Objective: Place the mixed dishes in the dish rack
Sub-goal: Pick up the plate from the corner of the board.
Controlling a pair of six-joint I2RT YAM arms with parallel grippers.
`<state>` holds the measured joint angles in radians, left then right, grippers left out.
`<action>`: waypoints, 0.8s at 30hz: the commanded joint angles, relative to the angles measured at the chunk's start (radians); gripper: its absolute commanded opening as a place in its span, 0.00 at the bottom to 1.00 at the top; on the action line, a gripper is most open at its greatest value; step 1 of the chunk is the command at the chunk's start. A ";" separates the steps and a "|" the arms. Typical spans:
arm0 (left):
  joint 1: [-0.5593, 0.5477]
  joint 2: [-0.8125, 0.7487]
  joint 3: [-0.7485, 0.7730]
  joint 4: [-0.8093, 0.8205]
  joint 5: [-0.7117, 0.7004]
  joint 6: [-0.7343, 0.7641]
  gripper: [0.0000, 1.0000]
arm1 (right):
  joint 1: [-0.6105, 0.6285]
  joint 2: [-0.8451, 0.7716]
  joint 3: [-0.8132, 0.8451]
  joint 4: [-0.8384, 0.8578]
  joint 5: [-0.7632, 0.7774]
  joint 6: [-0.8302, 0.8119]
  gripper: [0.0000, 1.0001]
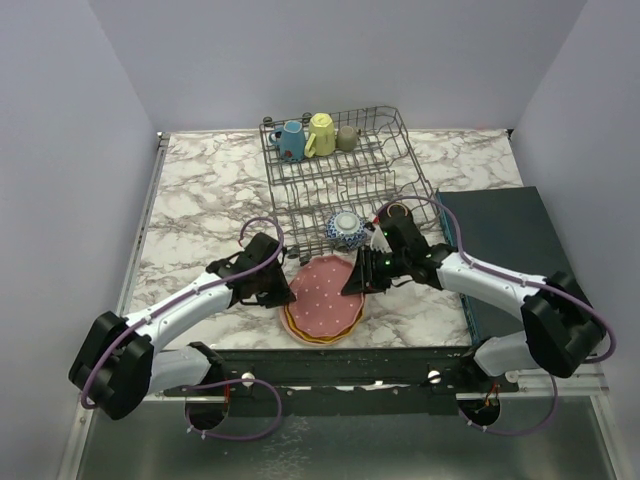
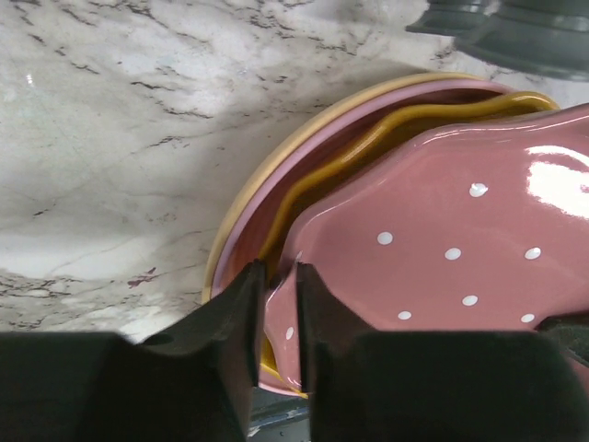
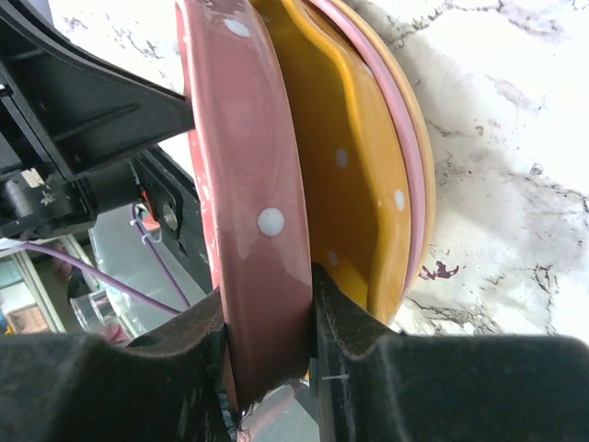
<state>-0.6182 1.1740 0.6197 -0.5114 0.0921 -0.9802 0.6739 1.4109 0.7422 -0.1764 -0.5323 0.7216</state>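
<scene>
- at the pink plate's left rim, the left gripper (image 2: 276,285) is opening around it, lower centre of the top view.
- right gripper (image 3: 271,313) pinches the opposite rim, jaws tight on the same plate.
- plate lies over the orange-yellow plate (image 2: 368,147), a gap showing between them.
- dish rack (image 1: 340,180) stands upper centre, three mugs (image 1: 321,133) along its far edge, blue-white bowl (image 1: 346,229) at its near edge.

pink dotted plate (image 1: 326,284), tilted on stacked plates (image 2: 247,204)
</scene>
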 commanded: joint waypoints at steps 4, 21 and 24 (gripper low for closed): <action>-0.014 -0.064 0.041 0.032 -0.018 -0.013 0.43 | 0.019 -0.110 0.113 -0.081 0.055 -0.044 0.00; -0.010 -0.194 0.262 -0.170 -0.175 0.150 0.68 | 0.019 -0.167 0.285 -0.286 0.231 -0.123 0.00; -0.011 -0.234 0.298 -0.187 -0.196 0.230 0.76 | 0.019 -0.177 0.391 -0.384 0.322 -0.172 0.00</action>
<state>-0.6262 0.9825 0.8726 -0.6521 -0.0490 -0.8440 0.6872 1.2869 1.0031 -0.5373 -0.2771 0.5888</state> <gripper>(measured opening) 0.735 0.305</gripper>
